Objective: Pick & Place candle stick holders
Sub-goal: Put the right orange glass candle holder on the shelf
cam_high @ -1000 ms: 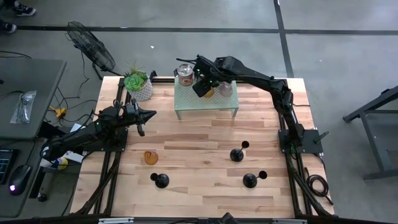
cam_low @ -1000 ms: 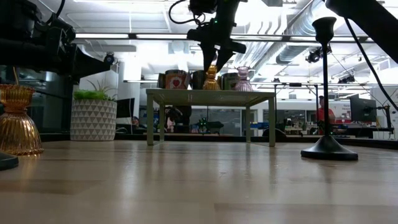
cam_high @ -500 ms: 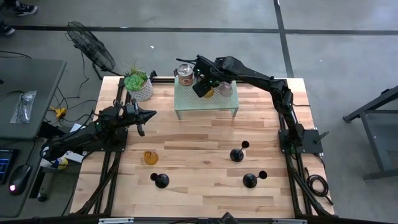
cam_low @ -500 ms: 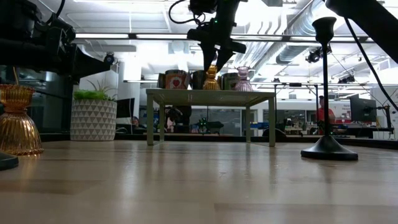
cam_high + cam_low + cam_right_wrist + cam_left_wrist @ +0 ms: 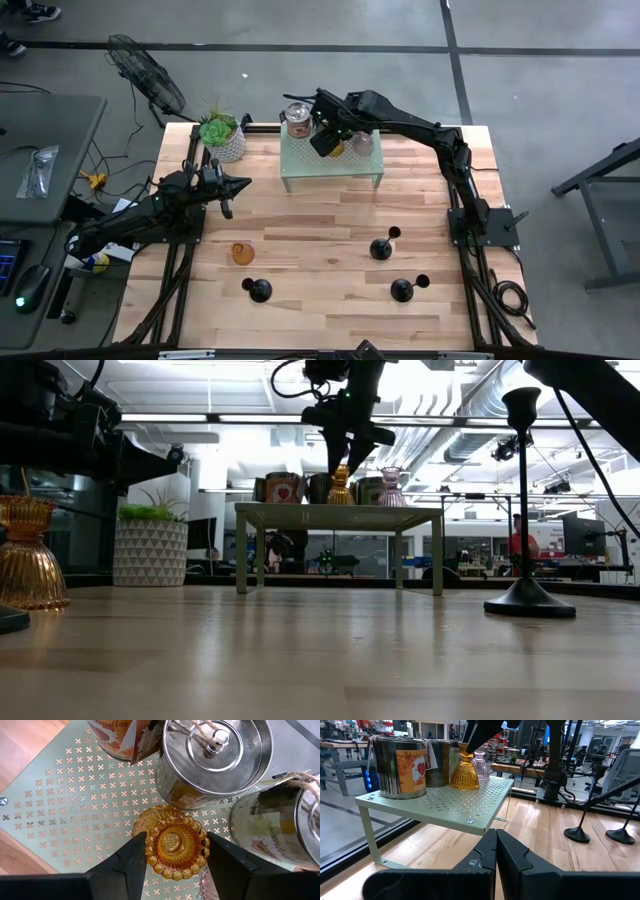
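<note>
Right wrist view: right gripper over perforated green shelf, fingers closed on amber holder, gripping its top; holder standing on shelf. Silver tins just beyond; pink holder beside. Left gripper shut, empty, waiting well apart. Remaining: second amber holder, three black stemmed holders on table. No change from earlier frames.

On the desk, your raised shelf sits mid far edge, carrying tins and two holders; one holder and three stemmed holders stand toward the near edge.
</note>
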